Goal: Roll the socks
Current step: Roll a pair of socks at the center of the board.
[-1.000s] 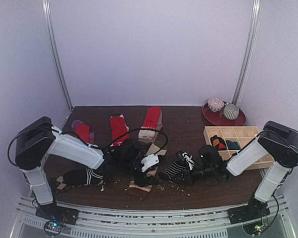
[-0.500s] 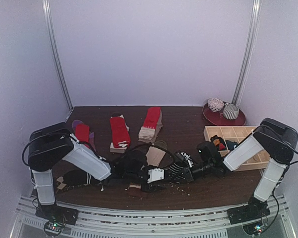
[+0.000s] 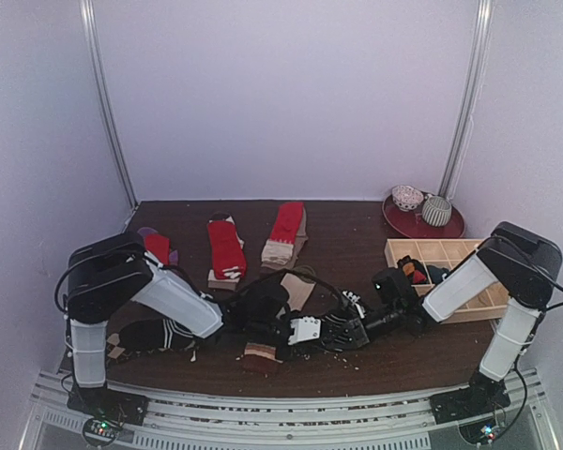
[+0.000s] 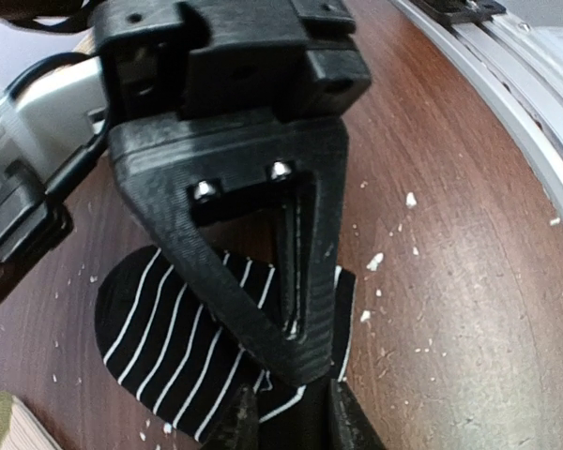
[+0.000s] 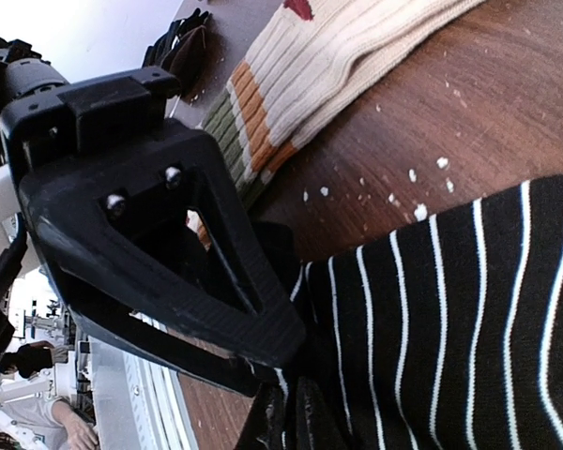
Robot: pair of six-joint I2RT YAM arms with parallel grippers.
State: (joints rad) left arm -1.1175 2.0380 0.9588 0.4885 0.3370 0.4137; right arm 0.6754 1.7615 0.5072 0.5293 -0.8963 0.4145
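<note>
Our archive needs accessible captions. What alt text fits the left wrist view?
The right gripper, shut, points tip-down onto a black sock with thin white stripes on a brown wooden table strewn with pale crumbs. The left gripper straddles the sock at frame bottom.

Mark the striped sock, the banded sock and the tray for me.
striped sock (image 4: 159, 328), left wrist view, on its rounded striped end.
banded sock (image 5: 347, 56), right wrist view, on its beige ribbed part.
tray (image 3: 450, 242), top view, on its far rim.
</note>
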